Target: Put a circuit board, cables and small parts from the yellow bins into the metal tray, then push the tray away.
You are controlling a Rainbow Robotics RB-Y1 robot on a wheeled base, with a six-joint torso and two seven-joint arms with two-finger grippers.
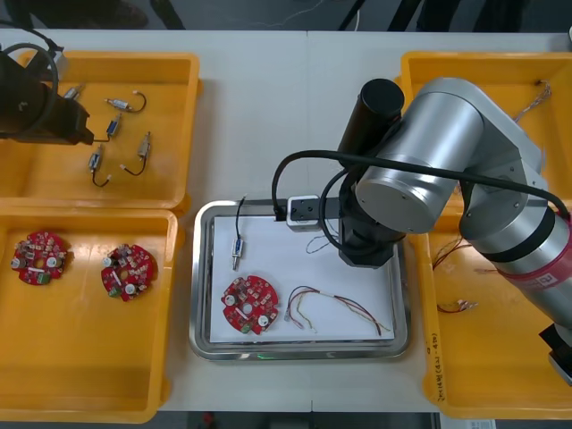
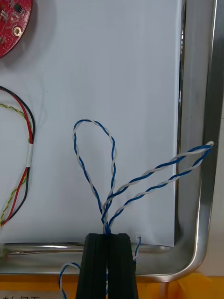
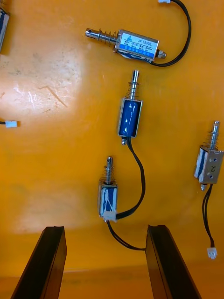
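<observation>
Locate the right gripper point(image 2: 107, 236) at one edge of the metal tray point(image 1: 202, 268), whose inside is white. Note that its jaws are clenched on the twisted blue and white cable point(image 2: 112, 154): the two black fingers stand almost together with the strands pinched between them. Observe that the cable fans out from the fingertips in two loops over the white surface; the shorter loop lies wholly on the white, and the longer one reaches across to touch the tray's shiny side wall. Confirm the tray's other contents in the front view: a circuit board point(image 1: 250, 305) near the front left corner, a red and yellow cable point(image 1: 340, 308) just beside it, and a small metal part point(image 1: 237, 252) with a black lead towards the far left corner. Locate the left gripper point(image 3: 105, 227) over the far yellow bin point(image 1: 161, 63) on the robot's left. Note that its jaws are released, with the fingers well apart and nothing between them. Observe several loose small metal parts point(image 3: 129, 117) on the bin floor beyond the fingertips, each with a black lead; none touches the fingers. Two more circuit boards point(image 1: 40, 257) lie in the near left bin point(image 1: 89, 357).
</observation>
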